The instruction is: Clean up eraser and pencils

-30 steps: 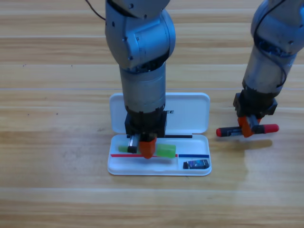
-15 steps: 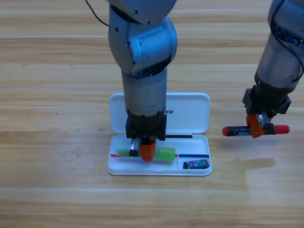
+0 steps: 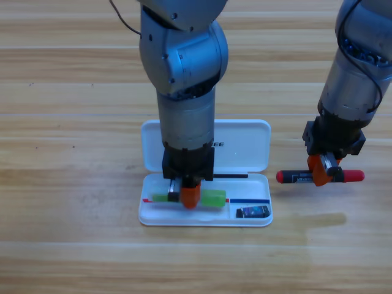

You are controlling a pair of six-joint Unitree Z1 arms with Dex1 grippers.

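A: Where's the left gripper [image 3: 189,195]?

B: Down in the white case [image 3: 257,222], over its bottom tray, w/ the open lid just behind it. It points straight down, so the arm hides most of it.

A: Holding anything?

B: The green pencil [image 3: 214,197] lies flat right under it, sticking out on both sides of the orange tip, more of it to the right. Looks clamped on the pencil, but I can't tell for sure; the gap betw. the jaws is hidden.

A: Eraser?

B: The eraser [image 3: 253,212] sits in the small compartment at the tray's bottom-right corner, to the right of the left gripper & a bit nearer the front edge. Not touching the green pencil.

A: And the right gripper [image 3: 322,169]?

B: Off the case, well to the right of it, above the wooden table [image 3: 73,122]. It's clenched on the black pencil [image 3: 295,177] near the middle. The barrel runs roughly level, left-right, red ends poking out on either side of the jaws. A faint shadow lies on the wood below & in front of it, so the pencil's lifted off the table, not resting.

A: Near the case?

B: Its left red end is just beside the tray's right edge, apart from it.
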